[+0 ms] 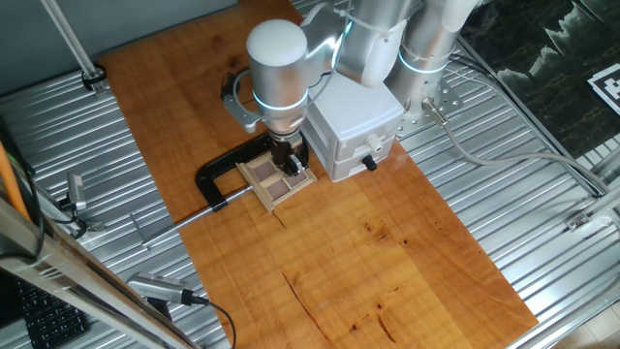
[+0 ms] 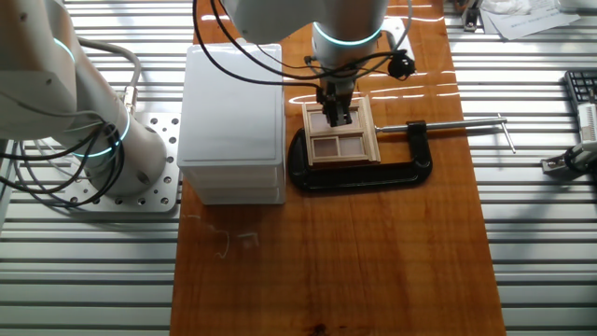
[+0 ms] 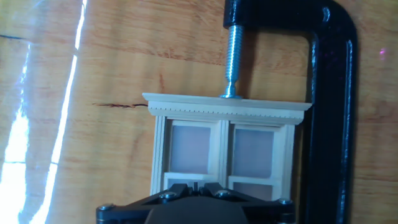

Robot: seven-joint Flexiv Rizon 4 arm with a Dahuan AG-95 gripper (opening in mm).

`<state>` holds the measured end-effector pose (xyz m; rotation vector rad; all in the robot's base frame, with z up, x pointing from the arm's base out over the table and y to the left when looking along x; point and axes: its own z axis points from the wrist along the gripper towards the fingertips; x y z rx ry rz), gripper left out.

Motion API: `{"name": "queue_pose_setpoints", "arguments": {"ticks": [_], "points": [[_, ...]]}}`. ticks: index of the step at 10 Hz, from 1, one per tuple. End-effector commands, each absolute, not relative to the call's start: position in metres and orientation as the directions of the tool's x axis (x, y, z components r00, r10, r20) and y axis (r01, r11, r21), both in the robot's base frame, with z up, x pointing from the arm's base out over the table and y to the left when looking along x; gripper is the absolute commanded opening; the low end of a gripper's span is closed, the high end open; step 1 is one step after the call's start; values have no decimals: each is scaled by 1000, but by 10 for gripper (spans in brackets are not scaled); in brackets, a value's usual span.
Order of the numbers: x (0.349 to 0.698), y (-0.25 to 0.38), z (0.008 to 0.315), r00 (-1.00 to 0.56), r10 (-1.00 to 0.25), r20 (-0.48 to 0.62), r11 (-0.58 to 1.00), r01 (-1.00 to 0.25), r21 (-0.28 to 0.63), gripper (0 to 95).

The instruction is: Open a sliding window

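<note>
Bright, even light; white glare streaks across the wooden board [image 3: 56, 112].

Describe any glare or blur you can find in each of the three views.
Hand view: bright streaks of glare on the table; sliding window sharp. The other fixed view: white glare on the far table edge, behind the gripper. One fixed view: even light, no strong glare.
</note>
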<state>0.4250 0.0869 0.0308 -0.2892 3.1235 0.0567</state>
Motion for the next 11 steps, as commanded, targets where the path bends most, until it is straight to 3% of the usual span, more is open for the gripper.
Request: {"name": "queue_pose_setpoints", "arguments": {"ticks": [1, 11], "points": [[425, 87, 30, -984, -176, -5, 984, -176, 33, 0], [421, 91, 25, -989, -147, 14, 989, -147, 37, 0]]}}
